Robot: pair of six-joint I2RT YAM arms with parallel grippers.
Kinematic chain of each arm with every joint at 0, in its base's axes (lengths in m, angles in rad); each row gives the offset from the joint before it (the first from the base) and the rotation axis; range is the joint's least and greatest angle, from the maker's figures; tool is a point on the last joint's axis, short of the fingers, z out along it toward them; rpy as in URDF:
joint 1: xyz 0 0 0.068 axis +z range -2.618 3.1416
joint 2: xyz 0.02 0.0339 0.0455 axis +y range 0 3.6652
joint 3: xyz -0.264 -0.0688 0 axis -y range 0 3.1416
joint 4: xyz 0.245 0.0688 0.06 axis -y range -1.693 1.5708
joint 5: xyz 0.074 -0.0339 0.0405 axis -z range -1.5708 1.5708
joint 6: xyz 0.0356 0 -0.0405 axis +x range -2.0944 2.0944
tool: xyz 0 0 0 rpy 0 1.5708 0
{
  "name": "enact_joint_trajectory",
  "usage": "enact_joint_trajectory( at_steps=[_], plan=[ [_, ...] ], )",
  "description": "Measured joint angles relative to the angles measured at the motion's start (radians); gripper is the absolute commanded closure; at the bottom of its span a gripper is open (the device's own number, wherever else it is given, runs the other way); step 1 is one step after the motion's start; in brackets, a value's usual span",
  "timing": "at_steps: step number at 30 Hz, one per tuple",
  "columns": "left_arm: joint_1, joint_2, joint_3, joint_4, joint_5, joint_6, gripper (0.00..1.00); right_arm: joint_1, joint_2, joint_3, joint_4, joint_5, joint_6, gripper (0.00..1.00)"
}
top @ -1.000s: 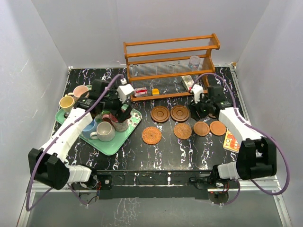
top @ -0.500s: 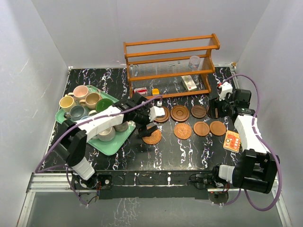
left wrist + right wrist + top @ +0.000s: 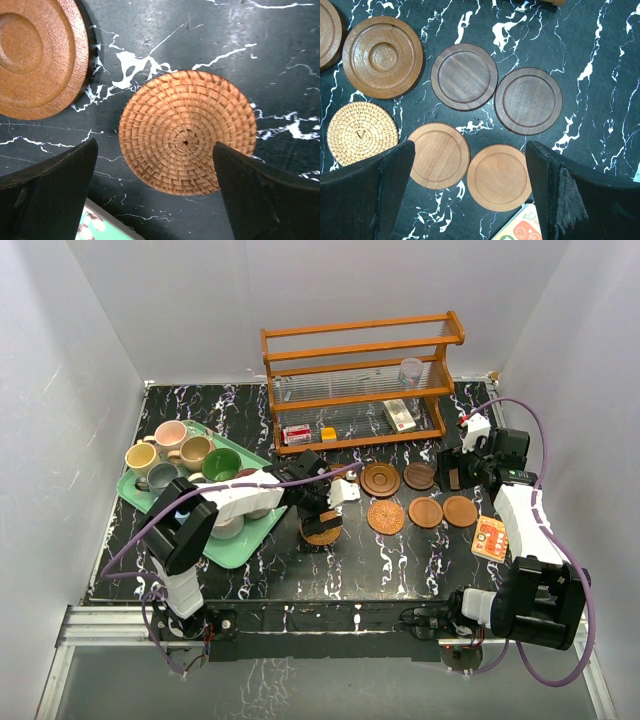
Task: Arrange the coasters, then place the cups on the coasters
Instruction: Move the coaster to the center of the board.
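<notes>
Left gripper (image 3: 155, 150): jaws spread wide, nothing held. The woven coaster (image 3: 187, 132) lies flat on the black marble table (image 3: 230, 405) straight below it, framed between the two fingers. I can't tell whether they touch it. A corner of the green tray (image 3: 100, 227) shows just to the left of the gripper. A ringed wood coaster (image 3: 35, 55) sits ahead and slightly to the right, near the woven one but apart from it.

Right gripper (image 3: 470, 150): also wide apart and empty, hovering. Just behind it lie two pale smooth coasters (image 3: 438, 155) side by side, with an orange card (image 3: 522, 227) just behind them. Ahead are two dark coasters (image 3: 464, 76), nearly touching each other. Off to its left is a second woven coaster (image 3: 362, 132).

The mugs (image 3: 220, 464) stand clustered on the tray, to the left of the left gripper. A wooden rack (image 3: 360, 350) stands beyond both grippers, at the table's far edge.
</notes>
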Motion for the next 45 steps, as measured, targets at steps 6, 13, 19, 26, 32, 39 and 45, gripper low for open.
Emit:
enact_joint_trajectory(
  at_steps=[6,13,19,26,32,39,45],
  plan=[
    [-0.003,0.021,0.000,0.045,-0.037,-0.010,0.01,0.000,0.000,0.000,0.002,0.000,0.000,0.05],
    [-0.018,0.033,0.003,0.097,-0.080,-0.056,0.01,0.000,0.009,0.000,0.002,-0.004,0.000,0.04],
    [-0.050,0.066,0.042,0.124,-0.129,-0.080,0.01,0.000,0.019,0.000,0.001,-0.005,-0.001,0.03],
    [-0.074,0.107,0.094,0.134,-0.163,-0.099,0.01,0.000,0.028,0.000,0.000,-0.010,-0.002,0.03],
    [-0.076,0.117,0.109,0.122,-0.165,-0.110,0.01,0.000,0.029,0.000,-0.003,-0.012,-0.002,0.02],
    [-0.092,0.125,0.123,0.107,-0.161,-0.107,0.01,0.000,0.033,0.000,-0.005,-0.017,-0.002,0.02],
    [-0.119,0.146,0.150,0.108,-0.163,-0.107,0.01,0.000,0.033,0.000,-0.005,-0.023,-0.002,0.02]
  ],
)
